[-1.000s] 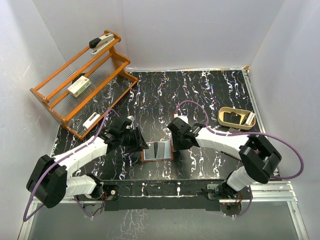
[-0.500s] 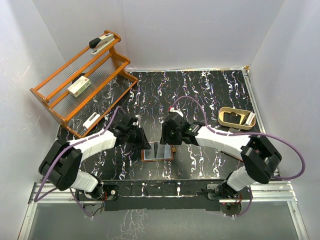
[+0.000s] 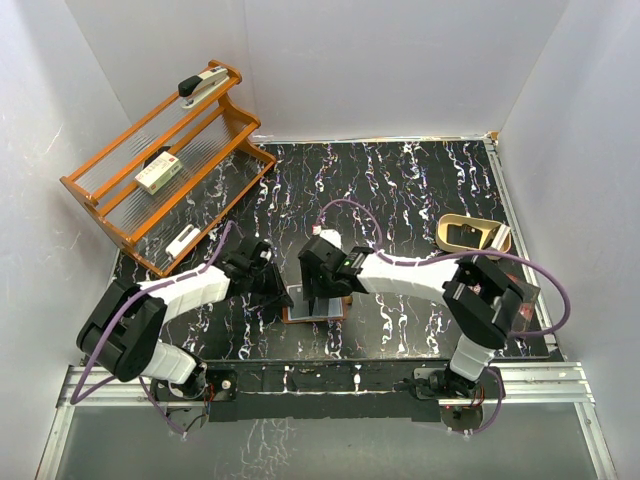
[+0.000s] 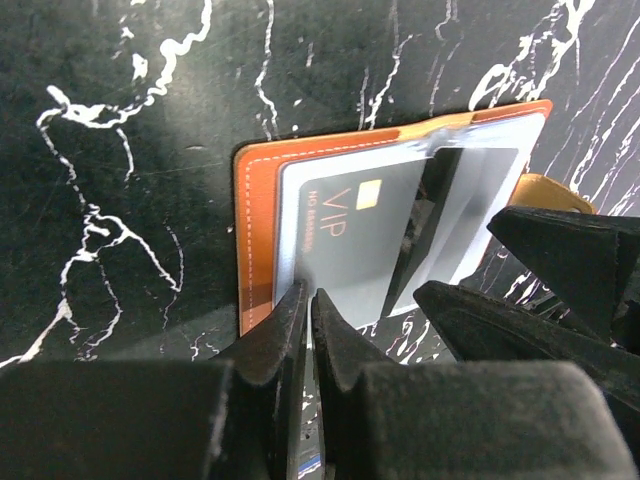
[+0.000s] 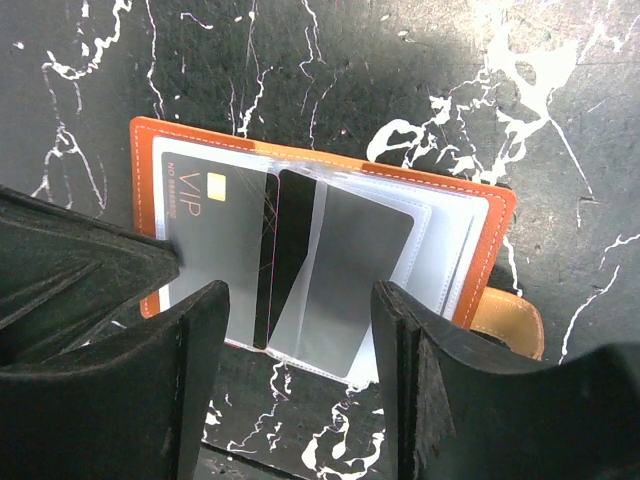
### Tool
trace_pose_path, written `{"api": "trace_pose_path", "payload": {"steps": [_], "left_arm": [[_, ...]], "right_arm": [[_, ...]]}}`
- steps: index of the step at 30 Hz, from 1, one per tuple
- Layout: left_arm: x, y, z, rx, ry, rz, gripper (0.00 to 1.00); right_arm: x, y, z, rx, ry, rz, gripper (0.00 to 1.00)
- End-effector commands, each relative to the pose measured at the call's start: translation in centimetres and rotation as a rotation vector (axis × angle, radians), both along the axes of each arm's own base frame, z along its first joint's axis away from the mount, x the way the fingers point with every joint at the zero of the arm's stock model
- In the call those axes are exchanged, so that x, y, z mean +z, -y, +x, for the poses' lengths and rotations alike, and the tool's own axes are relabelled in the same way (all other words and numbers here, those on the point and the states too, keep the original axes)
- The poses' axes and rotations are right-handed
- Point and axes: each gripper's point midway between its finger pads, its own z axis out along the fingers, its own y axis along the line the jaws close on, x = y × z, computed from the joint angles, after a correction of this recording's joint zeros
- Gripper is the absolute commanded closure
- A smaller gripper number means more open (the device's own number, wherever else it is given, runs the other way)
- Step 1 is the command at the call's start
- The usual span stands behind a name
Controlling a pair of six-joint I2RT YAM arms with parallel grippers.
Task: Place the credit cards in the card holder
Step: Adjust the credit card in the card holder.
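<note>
card holder [image 5: 478,250] lies open flat on the black marbled surface [image 3: 420,190], near edge centre, between both arms. Snap tab sticks out on its right side. Two credit cards sit in the clear sleeves: dark VIP card [image 5: 215,240] in the left pocket, grey card [image 5: 345,280] in the right one, tilted a bit.

left fingers [image 4: 300,310]: pinched narrow on the near edge of the holder's clear sleeve (thin pale sliver between them).

right fingers [image 5: 200,350]: spread wide, hanging just above the holder, holding nothing.

orange rack [image 3: 160,170] is far left, tan curved object [image 3: 470,235] far right, both well apart from the holder.
</note>
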Motion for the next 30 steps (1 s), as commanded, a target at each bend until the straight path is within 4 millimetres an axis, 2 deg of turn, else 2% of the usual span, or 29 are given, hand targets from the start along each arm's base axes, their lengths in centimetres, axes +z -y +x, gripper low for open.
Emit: {"api": "trace_pose_path", "payload": {"steps": [1, 3, 5, 11, 17, 21, 23, 26, 30], "left_arm": [[-0.4, -0.8, -0.7, 0.026, -0.022, 0.007, 0.95], [-0.8, -0.8, -1.0, 0.027, -0.033, 0.005, 0.95], [-1.2, -1.0, -1.2, 0.028, -0.038, 0.009, 0.95], [-1.8, -1.4, -1.5, 0.027, -0.045, 0.031, 0.95], [-1.9, -1.7, -1.6, 0.027, -0.046, 0.041, 0.95], [-1.8, -1.7, -1.6, 0.028, -0.044, 0.041, 0.95], [-1.6, -1.6, -1.5, 0.028, -0.042, 0.038, 0.95], [-1.4, -1.5, -1.4, 0.027, -0.039, 0.032, 0.95], [-1.4, -1.4, -1.4, 0.025, -0.042, 0.028, 0.95]], "right_arm": [[0.6, 0.5, 1.2, -0.024, 0.066, -0.112, 0.43], [0.6, 0.8, 1.4, -0.025, 0.075, -0.140, 0.43], [-0.7, 1.3, 1.3, -0.026, 0.061, -0.190, 0.46], [-1.3, 2.8, 1.4, -0.038, 0.069, -0.264, 0.56], [-0.6, 3.6, 1.9, -0.052, 0.095, -0.303, 0.61], [0.0, 3.3, 2.0, -0.046, 0.099, -0.301, 0.63], [0.5, 2.5, 2.1, -0.037, 0.097, -0.258, 0.62], [1.3, 1.3, 2.0, -0.030, 0.096, -0.192, 0.51], [1.3, 0.6, 1.9, -0.026, 0.088, -0.154, 0.45]]}}
